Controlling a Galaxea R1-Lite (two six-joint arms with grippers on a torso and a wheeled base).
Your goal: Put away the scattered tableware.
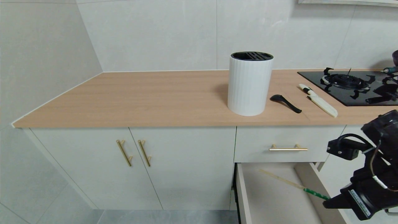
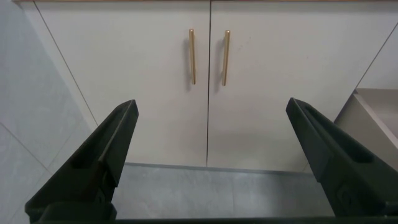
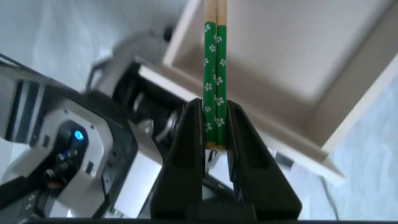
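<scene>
My right gripper [image 1: 330,203] is shut on a pair of wooden chopsticks [image 1: 292,184] with green flowered ends [image 3: 215,81], and holds them slanting over the open lower drawer [image 1: 273,199]. On the counter a black spoon [image 1: 285,102] and a white knife with a black band [image 1: 318,100] lie to the right of a white ribbed utensil holder [image 1: 248,84] with a black slotted top. My left gripper [image 2: 211,162] is open, low in front of the cabinet doors [image 2: 209,74], with nothing between its fingers.
A black gas hob [image 1: 354,84] sits at the counter's right end. A shut drawer with a gold handle [image 1: 288,149] is above the open one. Two cabinet doors with gold handles [image 1: 134,152] stand to the left. The wooden countertop [image 1: 140,96] is bare on its left half.
</scene>
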